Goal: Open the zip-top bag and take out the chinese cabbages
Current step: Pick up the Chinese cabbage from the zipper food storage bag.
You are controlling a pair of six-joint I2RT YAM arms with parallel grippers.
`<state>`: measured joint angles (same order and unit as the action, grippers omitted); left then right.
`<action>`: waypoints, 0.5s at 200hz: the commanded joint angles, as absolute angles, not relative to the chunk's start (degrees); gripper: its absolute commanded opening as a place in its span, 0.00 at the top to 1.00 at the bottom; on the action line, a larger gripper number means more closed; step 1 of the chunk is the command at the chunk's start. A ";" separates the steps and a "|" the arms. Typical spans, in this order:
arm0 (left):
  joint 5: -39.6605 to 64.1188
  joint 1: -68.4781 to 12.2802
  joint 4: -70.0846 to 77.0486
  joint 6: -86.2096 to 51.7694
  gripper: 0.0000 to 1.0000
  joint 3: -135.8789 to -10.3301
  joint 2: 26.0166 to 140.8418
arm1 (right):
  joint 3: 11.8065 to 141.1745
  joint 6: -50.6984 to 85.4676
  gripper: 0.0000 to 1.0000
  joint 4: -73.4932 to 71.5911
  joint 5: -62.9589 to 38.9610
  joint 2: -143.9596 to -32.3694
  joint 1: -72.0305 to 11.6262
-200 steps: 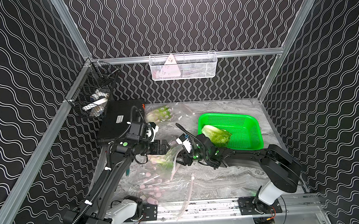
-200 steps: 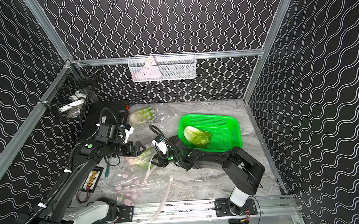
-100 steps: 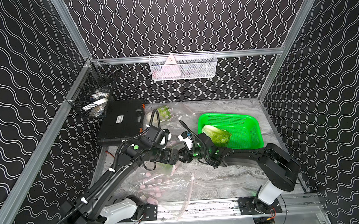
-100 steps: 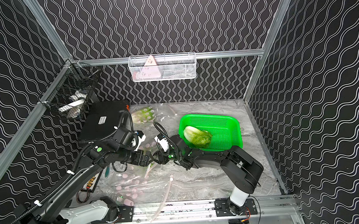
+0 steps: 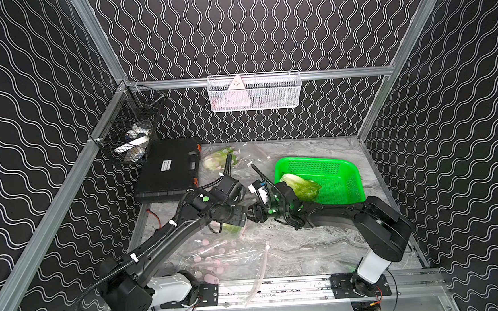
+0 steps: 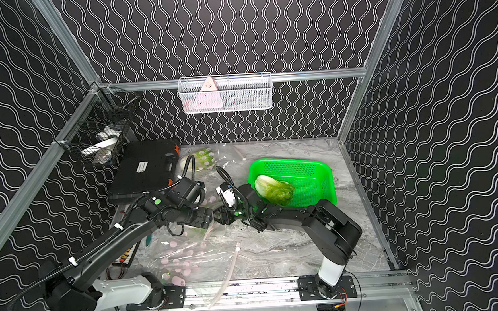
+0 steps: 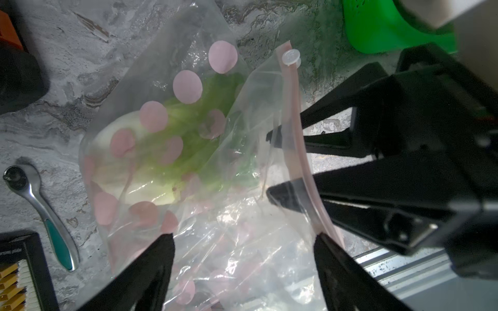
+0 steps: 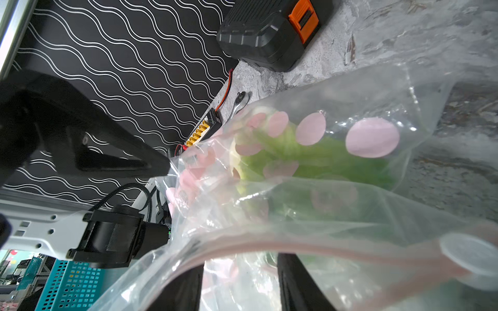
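1. One chinese cabbage lies inside the clear, pink-dotted zip-top bag on the worktop, between the two hands, with its white base pointing away from the bag's mouth.
2. The bag's pink zip strip is bowed, with its white slider at one end.
3. The right hand is at the mouth with its fingers partly apart. The strip runs across both tips, and I cannot tell whether any film is caught.
4. The left hand is spread wide over the bag, and loose film lies between its fingers.
5. A second cabbage lies in the green basket, just behind the right arm.
6. A third cabbage sits at the back under dotted film, beside the black tool case.
7. More dotted clear film lies flat toward the front rail.
8. A ratchet wrench rests on the worktop near the bag.
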<state>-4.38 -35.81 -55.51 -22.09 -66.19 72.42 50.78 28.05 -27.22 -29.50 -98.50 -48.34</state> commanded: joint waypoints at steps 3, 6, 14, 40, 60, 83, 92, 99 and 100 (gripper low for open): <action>-4.52 -36.50 -53.00 -23.13 0.13 -67.27 72.71 | 52.15 28.22 0.54 -27.04 -30.90 -99.14 -48.34; -4.36 -36.54 -52.98 -23.04 0.13 -67.33 72.61 | 52.28 28.15 0.54 -26.78 -30.86 -99.21 -48.34; -4.06 -36.57 -52.92 -22.78 0.11 -67.82 72.19 | 52.47 27.89 0.54 -26.30 -30.83 -99.31 -48.34; -5.41 -36.62 -54.64 -22.01 0.08 -69.85 70.98 | 52.62 27.86 0.54 -26.28 -31.11 -99.49 -48.34; -6.41 -36.61 -56.74 -21.80 0.07 -71.17 71.56 | 52.82 27.94 0.54 -26.36 -31.24 -99.42 -48.33; -6.04 -36.61 -56.70 -21.99 0.07 -70.38 72.59 | 53.26 27.78 0.54 -25.93 -31.19 -99.42 -48.35; -5.43 -36.62 -56.16 -22.21 0.07 -69.77 72.89 | 53.44 27.68 0.54 -25.59 -31.20 -99.36 -48.35; -5.04 -36.69 -55.76 -22.49 0.07 -69.46 73.13 | 53.44 27.55 0.54 -25.48 -31.12 -99.15 -48.34; -4.98 -36.71 -55.70 -22.54 0.07 -69.36 73.13 | 53.44 27.53 0.54 -25.44 -31.11 -99.19 -48.34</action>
<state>-5.08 -36.64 -55.40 -22.28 -70.28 72.51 52.86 27.99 -25.87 -30.76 -99.44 -48.34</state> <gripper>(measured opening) 0.934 0.458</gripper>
